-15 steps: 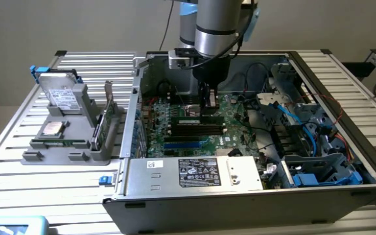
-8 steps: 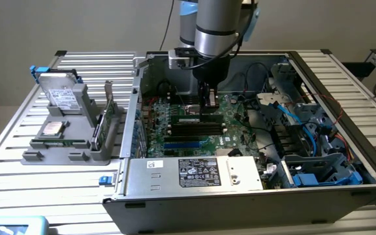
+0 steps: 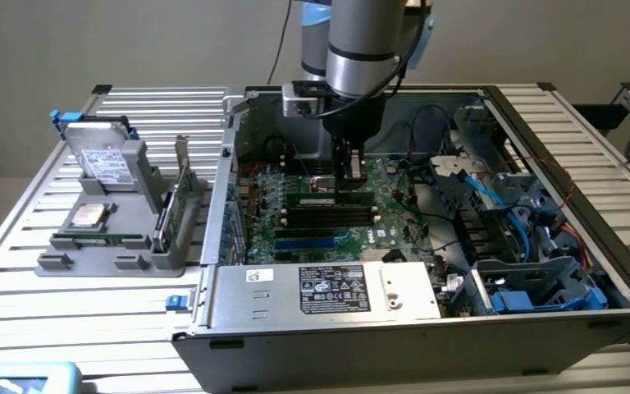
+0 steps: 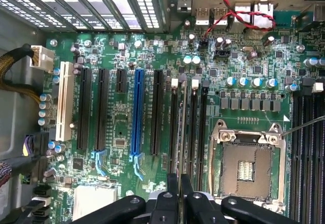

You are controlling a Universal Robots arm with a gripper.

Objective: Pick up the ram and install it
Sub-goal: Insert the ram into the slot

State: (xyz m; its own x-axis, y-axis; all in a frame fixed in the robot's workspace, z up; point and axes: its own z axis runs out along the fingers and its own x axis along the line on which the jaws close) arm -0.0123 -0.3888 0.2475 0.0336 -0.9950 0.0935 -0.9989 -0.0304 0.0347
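The gripper [image 3: 349, 182] [image 4: 176, 191] is closed to a narrow gap. In the wrist view its fingers [image 4: 172, 183] appear to pinch the top edge of the ram [image 4: 181, 132], which shows edge-on as a thin line running away from between them. In the exterior view the ram [image 3: 331, 200] sits directly under the fingertips, green with a small white sticker, lying along the row of black memory slots [image 3: 326, 220] just in front of it. Whether it is fully seated or only resting in the slot mouth I cannot tell.

To do this step well, the stick has to stay upright and parallel to its slot along its whole length. Pressure should go straight down and evenly, so neither end tips in first. The white latches [image 4: 175, 82] at the slot's end need to be free to swing.

The arm [image 3: 364, 41] reaches almost vertically down into the open computer case [image 3: 293, 328], with the wrist squarely over the motherboard [image 4: 117, 127]. The empty processor socket [image 4: 247, 158] lies close to one side of the hand and the long blue slot [image 4: 137, 112] a little further off to the other.
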